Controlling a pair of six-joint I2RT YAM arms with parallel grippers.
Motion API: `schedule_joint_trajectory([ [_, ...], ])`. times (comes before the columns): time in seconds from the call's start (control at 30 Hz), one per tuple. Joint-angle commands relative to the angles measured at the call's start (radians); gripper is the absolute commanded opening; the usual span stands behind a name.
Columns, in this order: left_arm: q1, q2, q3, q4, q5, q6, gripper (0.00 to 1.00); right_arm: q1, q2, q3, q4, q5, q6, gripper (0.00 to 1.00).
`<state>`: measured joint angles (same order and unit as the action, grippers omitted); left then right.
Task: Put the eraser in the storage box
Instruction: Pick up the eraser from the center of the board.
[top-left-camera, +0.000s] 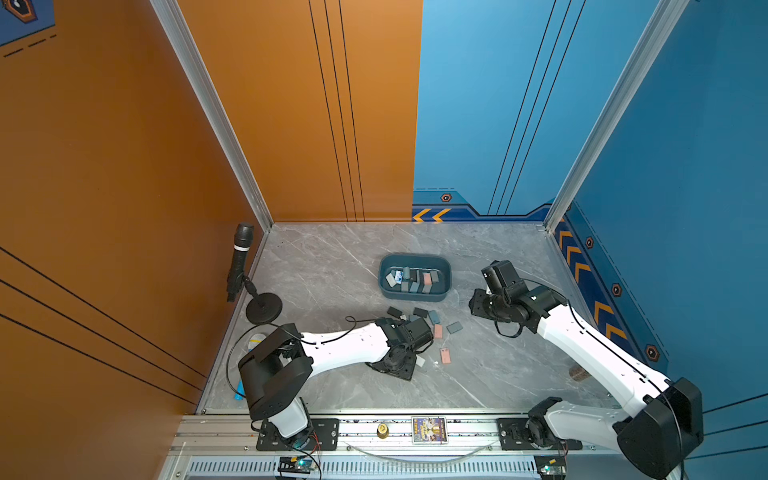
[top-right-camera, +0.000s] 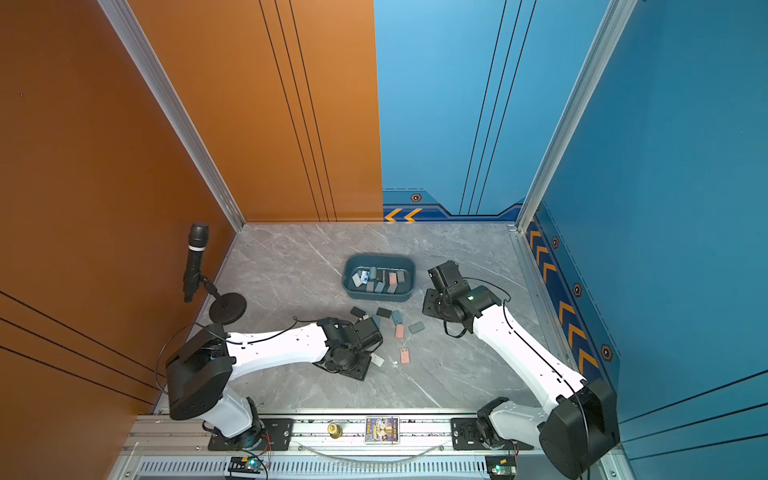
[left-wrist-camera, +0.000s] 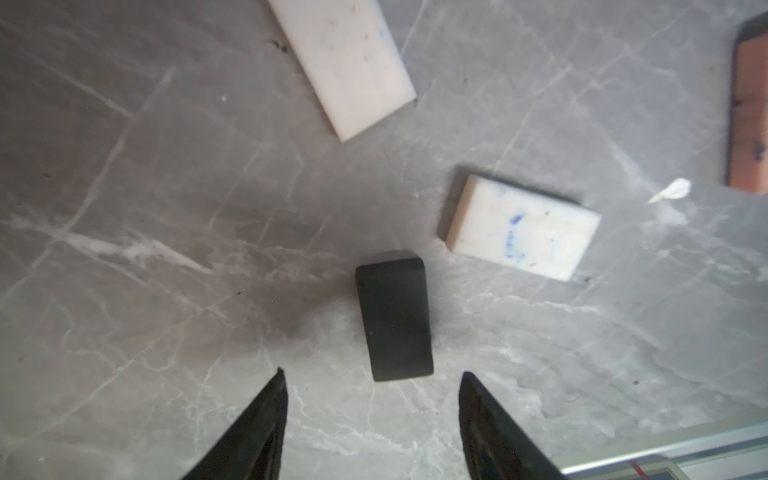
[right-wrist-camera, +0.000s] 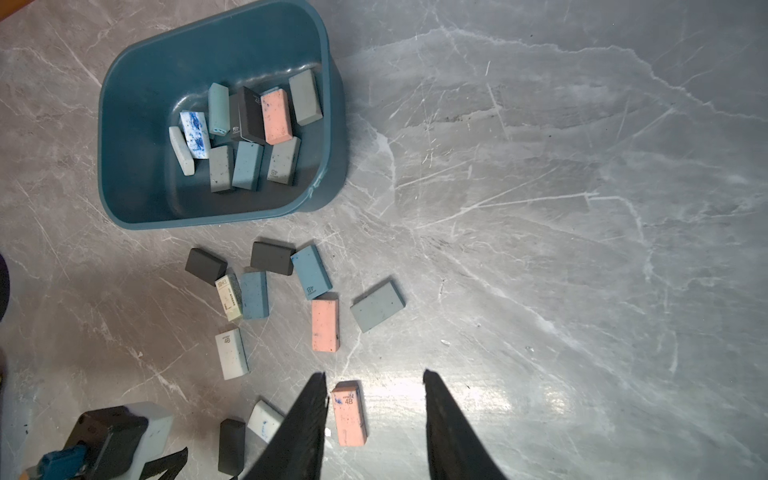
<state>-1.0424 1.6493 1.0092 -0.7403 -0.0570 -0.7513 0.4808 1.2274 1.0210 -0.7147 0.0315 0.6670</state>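
Note:
A black eraser (left-wrist-camera: 392, 318) lies flat on the grey marble table, just ahead of my left gripper (left-wrist-camera: 372, 372). That gripper is open, low over the table, with nothing between its fingers. The storage box (top-left-camera: 414, 296), a dark teal tub, stands mid-table and holds several erasers (right-wrist-camera: 276, 116). More erasers lie loose in front of the box, among them a pink one (top-left-camera: 446, 355), a grey one (top-left-camera: 454, 327) and a blue one (top-left-camera: 434, 317). My right gripper (right-wrist-camera: 374, 373) hangs open and empty, raised to the right of the box. A pink eraser (right-wrist-camera: 349, 413) shows on the table far beneath it.
Two white erasers (left-wrist-camera: 523, 226) (left-wrist-camera: 345, 62) lie close to the black one. A microphone on a round stand (top-left-camera: 241, 266) stands at the left edge, about midway between back and front. Orange and blue walls enclose the table, and a metal rail (top-left-camera: 374, 428) runs along its front edge.

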Motion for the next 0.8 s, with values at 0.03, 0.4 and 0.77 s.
schedule_joint_trajectory([
  [0.03,-0.022,0.050,0.049,-0.028,-0.018,-0.013,0.66,-0.007,-0.022,-0.015,0.003,0.025,0.018,0.41],
  [0.4,-0.028,0.098,0.033,-0.028,-0.018,-0.025,0.56,-0.012,-0.020,-0.018,-0.003,0.026,0.017,0.40],
  [0.77,-0.026,0.093,0.028,-0.028,-0.041,-0.035,0.31,-0.011,-0.027,-0.022,-0.008,0.022,0.020,0.40],
])
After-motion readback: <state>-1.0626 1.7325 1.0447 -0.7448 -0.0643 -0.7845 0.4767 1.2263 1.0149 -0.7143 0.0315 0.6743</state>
